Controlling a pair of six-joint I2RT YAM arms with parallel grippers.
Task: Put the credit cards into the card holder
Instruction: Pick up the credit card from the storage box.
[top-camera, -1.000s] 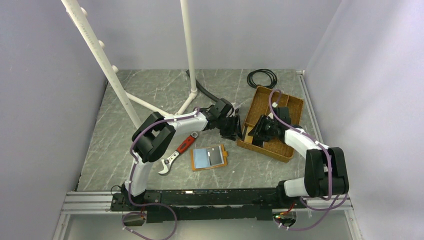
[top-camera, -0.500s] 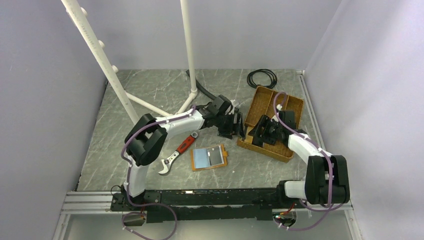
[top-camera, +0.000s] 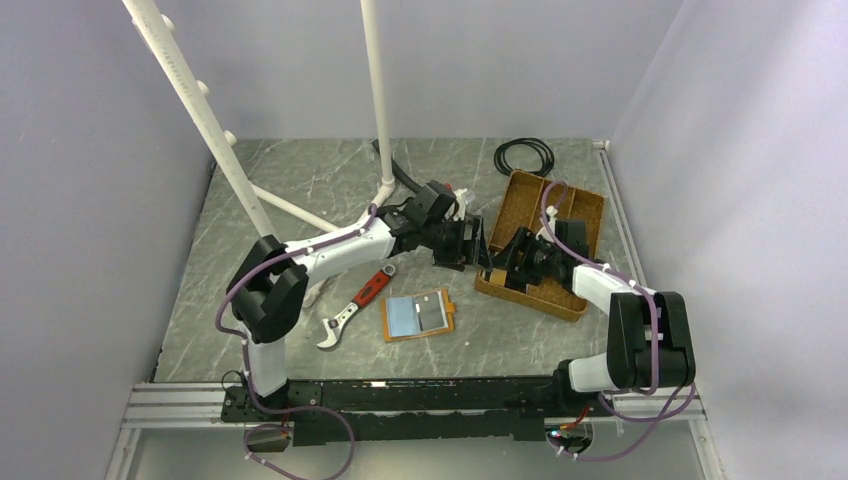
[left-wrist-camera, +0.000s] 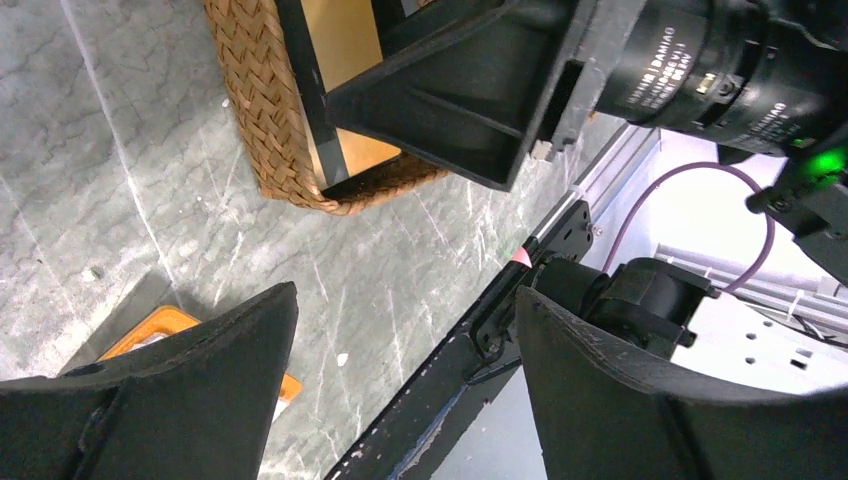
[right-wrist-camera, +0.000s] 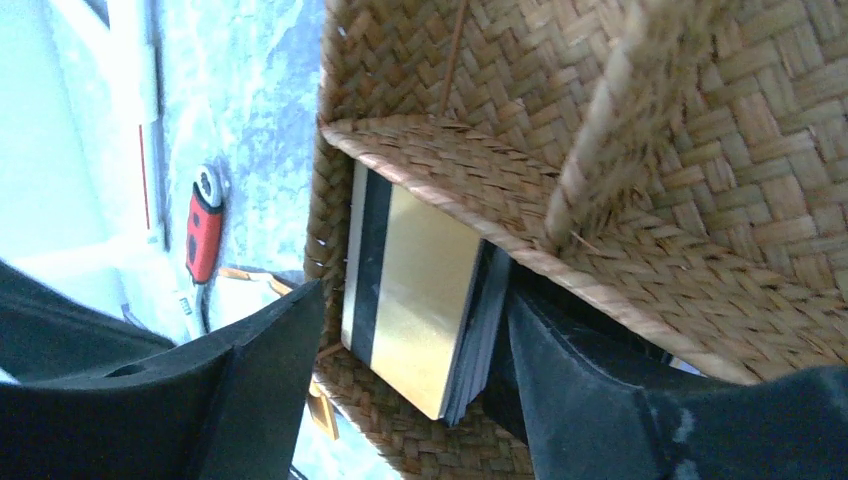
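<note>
Card pickup in hand. We see both claws spread and empty: right claw (right-wrist-camera: 412, 300) over the credit cards (right-wrist-camera: 420, 250) in the tray's (top-camera: 580, 215) lower-left compartment, left claw (left-wrist-camera: 405, 330) beside it. Card holder (top-camera: 418, 315) lies open, centre of the tabletop (top-camera: 300, 190). Next, we judge: pinch one card.

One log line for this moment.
left gripper: open, near tray | right gripper: open over cards in tray | card holder: open on table
</note>
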